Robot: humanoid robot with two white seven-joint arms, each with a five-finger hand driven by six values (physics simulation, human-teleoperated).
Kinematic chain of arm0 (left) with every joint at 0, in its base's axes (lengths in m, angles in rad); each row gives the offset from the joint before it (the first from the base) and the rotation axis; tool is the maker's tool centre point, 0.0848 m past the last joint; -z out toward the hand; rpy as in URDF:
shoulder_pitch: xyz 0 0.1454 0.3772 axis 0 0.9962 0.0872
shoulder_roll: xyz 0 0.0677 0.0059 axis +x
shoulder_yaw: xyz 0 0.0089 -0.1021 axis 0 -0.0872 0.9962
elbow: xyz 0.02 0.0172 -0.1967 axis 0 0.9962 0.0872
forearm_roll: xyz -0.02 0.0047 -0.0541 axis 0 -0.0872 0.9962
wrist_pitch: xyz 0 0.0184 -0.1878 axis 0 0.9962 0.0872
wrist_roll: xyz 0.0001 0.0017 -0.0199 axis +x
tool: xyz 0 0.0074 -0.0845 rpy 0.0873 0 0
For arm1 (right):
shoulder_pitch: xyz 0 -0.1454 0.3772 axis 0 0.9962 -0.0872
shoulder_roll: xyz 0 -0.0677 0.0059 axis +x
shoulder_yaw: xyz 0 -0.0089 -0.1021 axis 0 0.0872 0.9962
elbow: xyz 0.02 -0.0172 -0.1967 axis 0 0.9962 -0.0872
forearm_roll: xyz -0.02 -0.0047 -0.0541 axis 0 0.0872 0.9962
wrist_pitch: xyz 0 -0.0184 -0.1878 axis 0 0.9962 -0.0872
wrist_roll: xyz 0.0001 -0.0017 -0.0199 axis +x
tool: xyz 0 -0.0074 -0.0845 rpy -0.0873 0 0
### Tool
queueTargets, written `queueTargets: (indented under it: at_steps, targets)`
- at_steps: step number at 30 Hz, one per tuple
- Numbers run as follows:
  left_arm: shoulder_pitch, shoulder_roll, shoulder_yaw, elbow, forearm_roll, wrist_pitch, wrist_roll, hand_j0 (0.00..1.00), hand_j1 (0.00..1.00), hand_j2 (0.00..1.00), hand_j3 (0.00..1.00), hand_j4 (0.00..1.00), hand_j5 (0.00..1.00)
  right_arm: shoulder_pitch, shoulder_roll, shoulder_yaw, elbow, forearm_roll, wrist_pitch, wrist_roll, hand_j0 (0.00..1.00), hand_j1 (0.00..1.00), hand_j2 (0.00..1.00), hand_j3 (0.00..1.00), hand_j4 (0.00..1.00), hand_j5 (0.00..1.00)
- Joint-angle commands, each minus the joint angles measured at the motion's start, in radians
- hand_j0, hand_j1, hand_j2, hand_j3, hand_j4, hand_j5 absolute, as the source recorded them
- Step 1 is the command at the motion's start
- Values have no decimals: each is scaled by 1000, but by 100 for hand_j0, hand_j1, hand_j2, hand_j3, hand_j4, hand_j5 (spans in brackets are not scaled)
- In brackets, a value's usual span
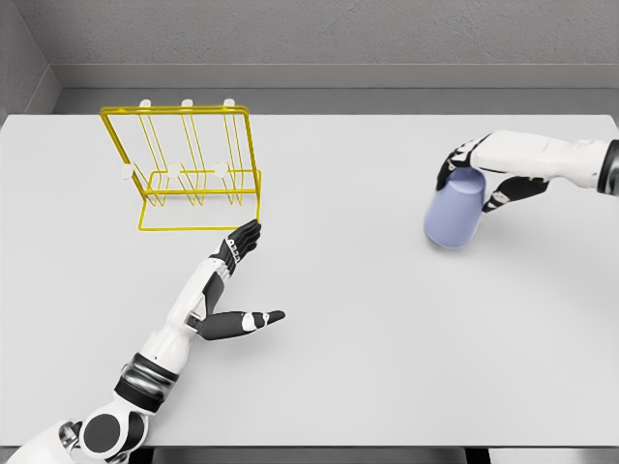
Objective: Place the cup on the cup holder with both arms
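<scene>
A pale lavender cup [455, 210] is held tilted just above the white table on the right, its mouth facing down and toward me. My right hand [476, 176] is shut on the cup, fingers wrapped over its upper end. The yellow wire cup holder [191, 169] with white-tipped pegs stands at the back left of the table. My left hand [244, 275] lies flat and open a little in front of the holder's near right corner, fingers pointing toward it, thumb spread to the right, holding nothing.
The white table [368, 319] fills the view, with its front edge along the bottom. A grey wall runs behind the table's far edge. Nothing lies between the cup and the holder.
</scene>
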Motion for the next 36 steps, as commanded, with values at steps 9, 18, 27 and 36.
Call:
queueTargets:
  at_steps: [9,18,27,36]
  targets:
    - [0,2,0,-1,-3,0,2,100,100,100,100,100,100,-2,6,-3,-29,-7,2,0,59,59,59,59,59,59]
    - [3,0,1,-1,-3,0,6,100,100,100,100,100,100,0,9,-6,-61,-9,2,-10,59,59,59,59,59,59]
    - [2,2,1,-1,-1,0,6,100,100,100,100,100,100,0,25,-5,-72,-9,2,-16,59,59,59,59,59,59]
    - [3,2,1,-1,-1,0,6,100,100,100,100,100,100,-2,37,-6,-80,-7,2,-16,59,59,59,59,59,59]
